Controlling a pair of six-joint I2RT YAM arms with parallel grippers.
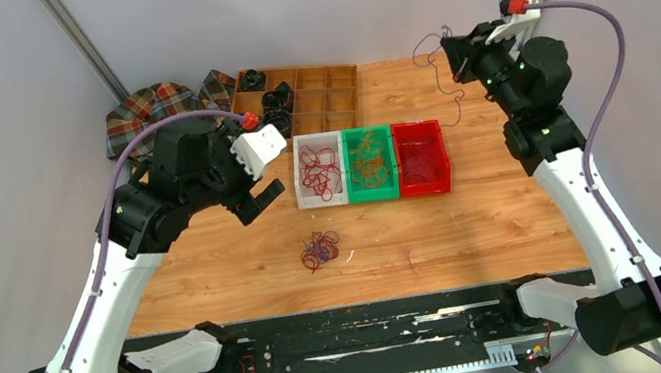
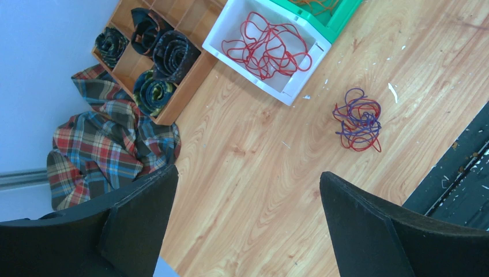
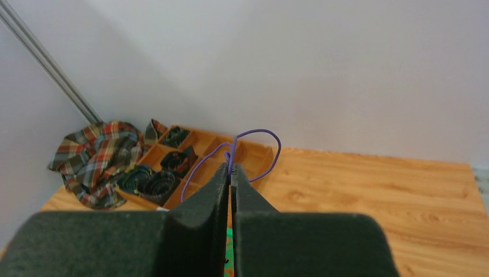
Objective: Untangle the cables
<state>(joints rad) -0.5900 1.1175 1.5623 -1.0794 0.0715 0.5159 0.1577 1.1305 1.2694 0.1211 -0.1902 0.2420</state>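
Observation:
A small tangle of red and purple-blue cables [image 1: 321,249] lies on the wooden table in front of the bins, and it shows in the left wrist view as a loose knot of cables [image 2: 358,120]. My left gripper [image 1: 259,194] hovers left of the bins, open and empty [image 2: 248,190]. My right gripper [image 1: 452,53] is raised at the far right, shut on a single purple cable [image 1: 437,79] that hangs down to the table. In the right wrist view that purple cable [image 3: 271,138] loops out above the shut gripper [image 3: 230,168].
Three bins stand in a row: a white bin [image 1: 313,137] with red cables [image 2: 266,45], a green bin [image 1: 365,130] with orange-tan cables, and a red bin [image 1: 417,124]. Behind them are a wooden compartment tray [image 1: 320,87] with black coils and a plaid cloth [image 1: 147,111].

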